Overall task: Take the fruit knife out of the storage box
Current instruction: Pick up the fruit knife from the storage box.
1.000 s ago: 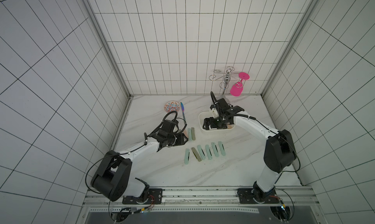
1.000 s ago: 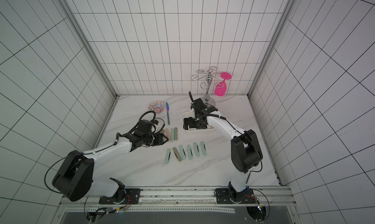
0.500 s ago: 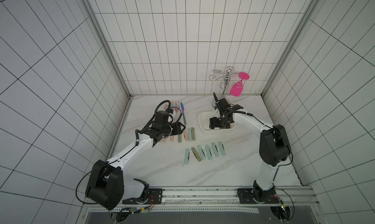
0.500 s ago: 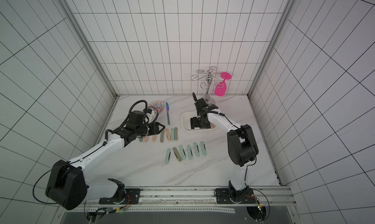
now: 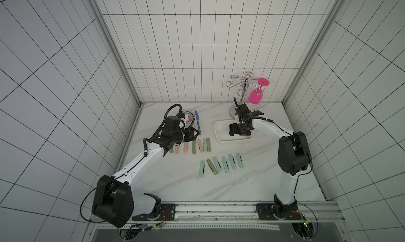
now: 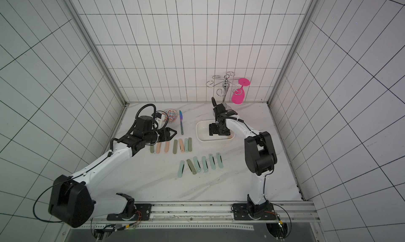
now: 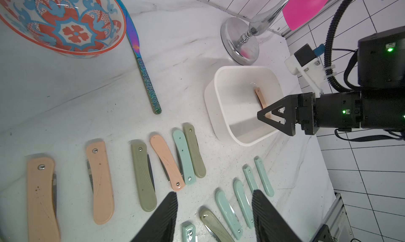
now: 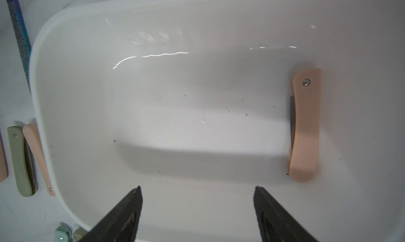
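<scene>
1. Right end effector (image 8: 197,188) is reaching into the storage box (image 8: 43,94), jaws standing apart and gripping nothing
2. Fruit knife (image 8: 305,124), peach-handled and folded, is lying flat on the box floor, close along one short wall and off to the side of the jaws' line
3. Left end effector (image 7: 214,194) is hanging over the rows of folded knives (image 7: 144,177) on the surface (image 7: 87,98), jaws apart, empty
4. Risk, as I am judging it: the wall is leaving scant room for the outer finger, so a closing grip may be skidding the knife or shoving the light box
5. Room: the box middle is lying bare; the glass rack base (image 7: 238,41) is standing just behind the box; clearest exit is looking straight up over the rim
</scene>
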`<state>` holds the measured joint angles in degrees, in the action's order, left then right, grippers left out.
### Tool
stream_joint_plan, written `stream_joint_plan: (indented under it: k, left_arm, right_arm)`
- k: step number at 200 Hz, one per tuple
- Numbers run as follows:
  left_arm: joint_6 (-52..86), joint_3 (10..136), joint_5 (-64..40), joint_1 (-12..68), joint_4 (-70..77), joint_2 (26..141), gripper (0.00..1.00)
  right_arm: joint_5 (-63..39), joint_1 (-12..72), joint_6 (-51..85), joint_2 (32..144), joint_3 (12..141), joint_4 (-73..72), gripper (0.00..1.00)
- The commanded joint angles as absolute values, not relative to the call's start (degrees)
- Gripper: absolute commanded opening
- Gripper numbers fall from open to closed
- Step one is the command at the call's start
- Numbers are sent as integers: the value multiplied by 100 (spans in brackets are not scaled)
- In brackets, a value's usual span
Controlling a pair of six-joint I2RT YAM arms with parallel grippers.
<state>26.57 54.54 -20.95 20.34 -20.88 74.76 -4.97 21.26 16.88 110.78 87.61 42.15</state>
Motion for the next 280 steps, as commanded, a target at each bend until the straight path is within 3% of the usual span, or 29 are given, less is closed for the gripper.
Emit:
stream_joint_plan:
  k: [1,164,237,280]
  left_arm:
    - [2546,5581,-2151,1954,-2148,7479,58]
    - [2613,5686,-2284,1890,-2085,7756,58]
    - [2637,5774,-2341,1890,-2068,7906,58]
    - [2633,5801,-2353,1890,-2070,7948,58]
  right_arm:
    - [-313,2059,1661,11246,9056,4291,83]
    - [747,1907,1440,11824,9282,4228,82]
    - [1495,1889,1349,12190,9354,4022,87]
    - [1415,1879,1335,12310,9255,3898,87]
